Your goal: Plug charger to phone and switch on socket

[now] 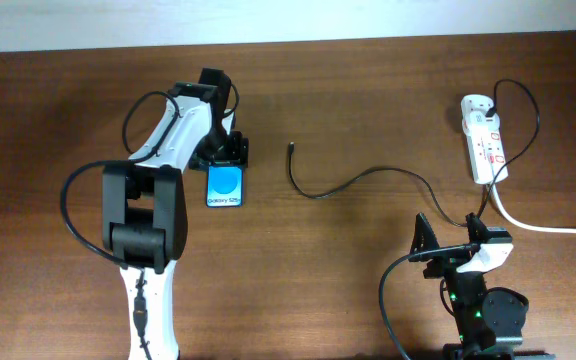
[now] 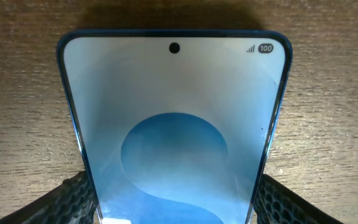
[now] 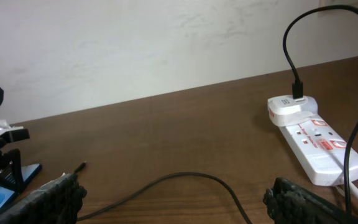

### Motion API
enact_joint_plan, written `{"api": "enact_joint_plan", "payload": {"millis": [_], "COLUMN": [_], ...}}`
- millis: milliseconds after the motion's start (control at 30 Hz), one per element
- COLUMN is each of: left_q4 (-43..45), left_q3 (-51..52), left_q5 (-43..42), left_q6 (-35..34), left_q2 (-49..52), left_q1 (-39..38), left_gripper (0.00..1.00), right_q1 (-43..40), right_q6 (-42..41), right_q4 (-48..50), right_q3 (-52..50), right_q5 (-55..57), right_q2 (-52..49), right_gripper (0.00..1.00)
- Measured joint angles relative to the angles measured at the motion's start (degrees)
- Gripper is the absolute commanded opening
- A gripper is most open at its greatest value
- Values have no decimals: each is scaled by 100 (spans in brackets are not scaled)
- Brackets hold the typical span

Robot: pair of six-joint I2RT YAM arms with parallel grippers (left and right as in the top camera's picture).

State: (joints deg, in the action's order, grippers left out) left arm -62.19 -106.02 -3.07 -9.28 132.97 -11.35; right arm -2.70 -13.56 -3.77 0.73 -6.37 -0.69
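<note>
Clamping phone point(image 2: 176, 112) in L gripper point(image 2: 178, 208), prob. steadying for charger point(image 1: 315, 196) tip, w/ R gripper point(image 3: 176, 202) wide, empty.

Blue-screened phone point(image 2: 174, 124) on wooden table point(image 2: 17, 81), snug between left claw point(image 2: 174, 202) fingers point(image 2: 67, 200).

The phone point(image 1: 226, 187) shows a pale-blue screen with a deeper blue disc and a blue rim. The charger cable point(image 1: 363, 176) is black. At the 2 o'clock of the table point(image 1: 368, 90), the power strip point(image 1: 485, 140) is white with red markings, and its thick cord point(image 1: 543, 226) is white. The table is dark brown and wood-grained.
</note>
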Motion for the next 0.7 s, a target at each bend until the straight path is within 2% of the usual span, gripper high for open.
{"api": "enact_joint_plan", "payload": {"millis": [67, 133, 233, 700], "left_q4": [9, 11, 24, -271], "left_q3": [0, 2, 7, 7], "left_q5": [35, 35, 2, 74], "left_q6": [-2, -20, -44, -37], "left_q2": [2, 2, 4, 11], "left_q1": [-15, -15, -26, -55], "left_gripper": [82, 91, 96, 98], "right_q1": [0, 0, 0, 0], "right_q6": [0, -2, 0, 0], "right_q4": [-2, -2, -2, -2], "right_q3": [0, -2, 0, 0], "right_q5": [0, 0, 0, 0], "right_q2": [0, 0, 0, 0], "right_gripper": [98, 98, 98, 98]}}
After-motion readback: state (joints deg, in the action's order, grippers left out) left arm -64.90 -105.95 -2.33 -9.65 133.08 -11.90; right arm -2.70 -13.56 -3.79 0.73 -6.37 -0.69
